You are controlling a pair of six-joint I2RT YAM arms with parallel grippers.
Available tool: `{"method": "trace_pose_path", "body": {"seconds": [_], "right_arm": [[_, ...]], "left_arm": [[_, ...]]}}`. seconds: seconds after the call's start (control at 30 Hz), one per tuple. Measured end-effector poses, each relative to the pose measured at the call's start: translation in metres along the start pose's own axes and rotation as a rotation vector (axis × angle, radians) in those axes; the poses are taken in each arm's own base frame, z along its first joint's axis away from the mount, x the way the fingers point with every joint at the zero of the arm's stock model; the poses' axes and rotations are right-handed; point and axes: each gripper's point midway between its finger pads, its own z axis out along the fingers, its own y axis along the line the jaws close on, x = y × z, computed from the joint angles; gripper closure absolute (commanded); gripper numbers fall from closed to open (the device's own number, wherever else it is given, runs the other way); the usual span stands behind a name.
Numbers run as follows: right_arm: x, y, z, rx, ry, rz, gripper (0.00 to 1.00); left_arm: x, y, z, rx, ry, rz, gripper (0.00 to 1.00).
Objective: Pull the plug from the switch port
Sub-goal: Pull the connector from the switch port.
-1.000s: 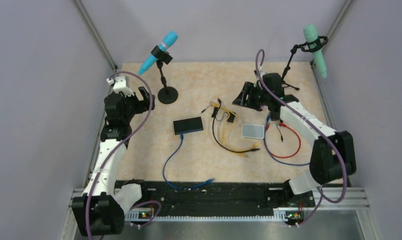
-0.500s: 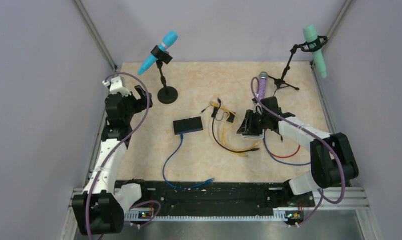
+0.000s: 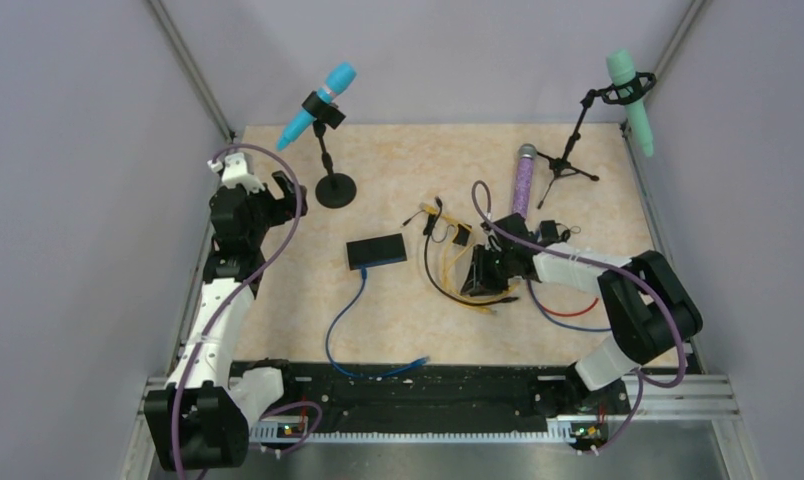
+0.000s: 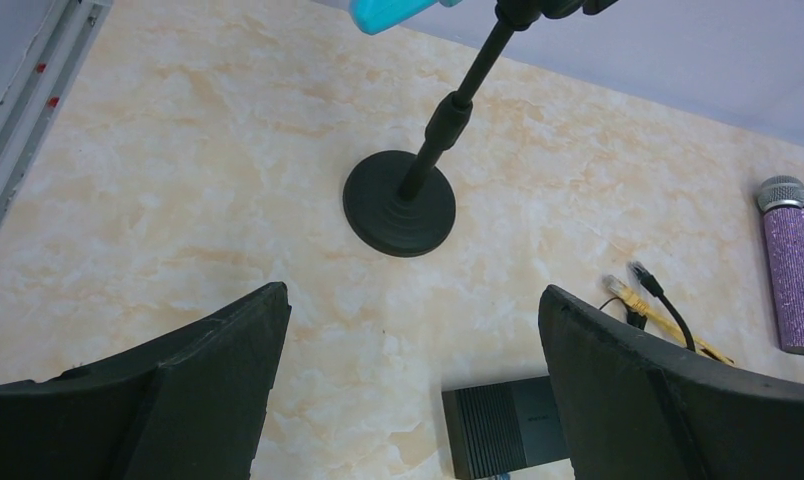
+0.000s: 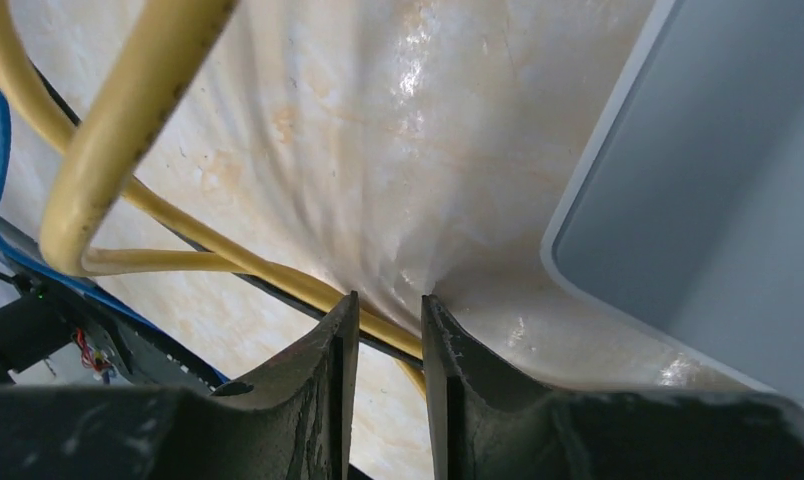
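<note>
The right gripper (image 5: pixel 388 300) is down low at the table (image 3: pixel 398 160), its two fingers (image 5: pixel 328 400) drawn almost together with only a thin slit between them. A yellow and a black cable show in that slit against the marble top. A yellow cable (image 5: pixel 128 100) loops just past the fingertips, and a pale grey pad (image 5: pixel 698 200) sits close on the other side. From above, this gripper (image 3: pixel 478 275) lies among the yellow cable loops (image 3: pixel 456 290), to the right of the switch (image 3: pixel 376 250) and apart from it.

The left gripper (image 4: pixel 413 293) hangs above the table's far-left part with its fingers (image 4: pixel 218 400) spread wide, holding nothing. Through the gap I see the round base of a microphone stand (image 4: pixel 398 205), and the switch (image 4: pixel 503 430) lies further right.

The switch lies flat near the middle of the table. The plug (image 3: pixel 362 271) sits in its near edge, and its blue cable (image 3: pixel 338 330) trails toward the arm bases.
</note>
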Motion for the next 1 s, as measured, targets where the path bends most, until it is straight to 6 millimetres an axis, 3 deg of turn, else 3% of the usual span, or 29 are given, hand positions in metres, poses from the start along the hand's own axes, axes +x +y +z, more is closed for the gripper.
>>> {"method": "trace_pose_path", "body": {"seconds": [0.27,0.4,0.63,0.8,1.0], "right_arm": [[0.018,0.017,0.004,-0.018,0.008,-0.036,0.71],[0.018,0.021,-0.002,-0.001,-0.018,-0.057,0.66],[-0.018,0.016,-0.034,0.133,-0.189,-0.089,0.61],[-0.048,0.031,-0.074,0.137,-0.37,-0.115,0.58],[-0.062,0.048,-0.108,0.081,-0.502,-0.129,0.57]], "left_arm": [[0.005,-0.006,0.001,0.044,0.003,0.017,0.01],[0.009,-0.007,0.0,0.06,0.016,0.017,0.01],[0.012,-0.016,-0.001,0.107,0.029,0.01,0.01],[0.011,-0.019,-0.001,0.117,0.027,-0.016,0.01],[0.0,-0.038,-0.006,0.208,0.001,-0.057,0.01]]}}
